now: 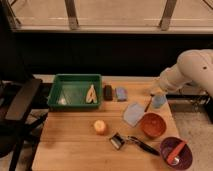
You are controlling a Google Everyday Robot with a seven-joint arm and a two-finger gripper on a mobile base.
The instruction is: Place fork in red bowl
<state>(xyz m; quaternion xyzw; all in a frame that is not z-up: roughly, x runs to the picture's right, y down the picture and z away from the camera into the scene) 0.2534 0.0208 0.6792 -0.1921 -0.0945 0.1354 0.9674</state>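
The counter (70,140) was pale wood with a matt, planked look. The red bowl (152,125) looked like smooth plastic with a dull sheen, and the green bin (75,91) the same. The fork (148,104) was thin, dark metal, held upright beside the blue cup (159,101). The hand (153,94), at the counter's far right edge, had a smooth off-white shell.

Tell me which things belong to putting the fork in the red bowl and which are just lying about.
Job: slim silvery metal fork beneath the gripper, right rear; round orange-red bowl.
Lying about: green plastic bin, round orange fruit, pale blue cup, dark purple bowl.
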